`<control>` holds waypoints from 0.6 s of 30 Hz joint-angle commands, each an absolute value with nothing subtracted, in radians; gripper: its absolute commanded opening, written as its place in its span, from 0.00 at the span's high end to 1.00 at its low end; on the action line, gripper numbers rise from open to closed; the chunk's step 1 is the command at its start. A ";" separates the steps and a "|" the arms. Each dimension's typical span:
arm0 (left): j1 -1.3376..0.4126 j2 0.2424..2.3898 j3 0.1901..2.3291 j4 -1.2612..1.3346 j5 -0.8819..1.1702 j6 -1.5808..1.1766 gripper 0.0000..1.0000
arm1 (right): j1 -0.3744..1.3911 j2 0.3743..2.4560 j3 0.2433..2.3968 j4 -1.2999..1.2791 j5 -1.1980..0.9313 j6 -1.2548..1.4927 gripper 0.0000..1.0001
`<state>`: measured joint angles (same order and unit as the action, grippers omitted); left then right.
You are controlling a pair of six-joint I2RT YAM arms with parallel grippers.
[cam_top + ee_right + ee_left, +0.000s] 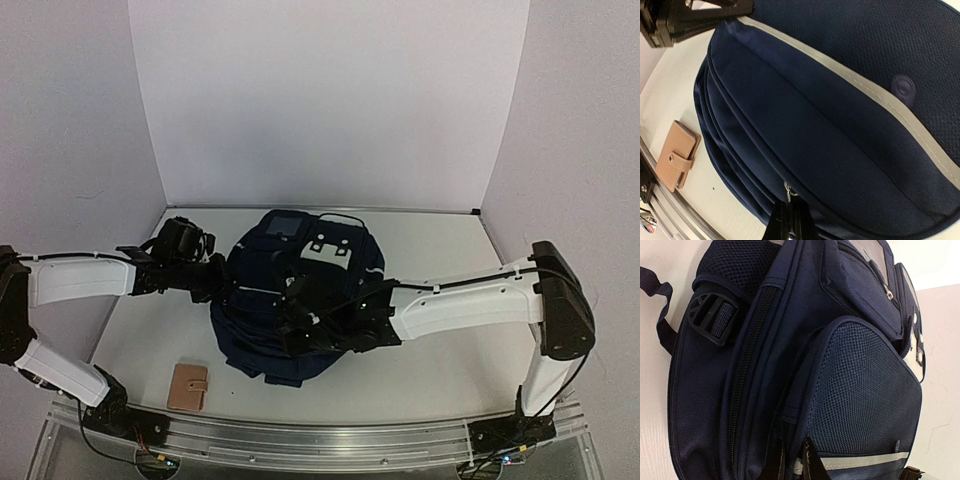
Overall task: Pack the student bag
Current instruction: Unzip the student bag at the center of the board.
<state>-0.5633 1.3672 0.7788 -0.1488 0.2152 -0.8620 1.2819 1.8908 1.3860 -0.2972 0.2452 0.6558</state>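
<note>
Here, the student bag (262, 275) lies flat at the middle of the tabletop (430, 370). Its long axis runs from the robot's side toward the back wall, with the white-patched top end farthest away and the rounded bottom end nearest the arms. Both arms are on it. The right hand (790, 212) sits at the bag's near end, fingers clenched together with the small metal zip pull (787, 188) at their tips, apparently pinched between them. The bag stretches away from that hand, and the zip line curves off along the seam. The left hand (792, 450) is against the bag's left flank, its fingers nipped tight on what looks like a fold of fabric at the edge of the mesh side pocket (865, 395). That hold reads as steadying the bag. Every compartment in view looks zipped, and nothing can be seen inside any of them; whether the mesh pocket holds anything cannot be told. A tan wallet (187, 386), its snap tab fastened, lies on the tabletop off the bag's near-left corner. It is clear of the fabric, between the bag and the metal rail (320, 435), and nearer the left arm's base than the right's. By the look of it, packing has not begun. The next move likely turns on drawing the pull along the seam, across the bag's short width, while the left hand braces against the tug.
</note>
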 commanded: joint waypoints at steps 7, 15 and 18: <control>-0.678 1.288 0.741 0.029 0.253 -0.994 1.00 | 1.295 2.040 1.600 -0.258 0.195 0.645 1.00; -0.722 1.341 0.773 0.102 0.294 -1.020 1.00 | 1.295 2.124 1.741 -0.254 0.189 0.603 1.00; -0.730 1.356 0.778 0.125 0.316 -1.029 1.00 | 1.293 2.138 1.770 -0.253 0.211 0.586 1.00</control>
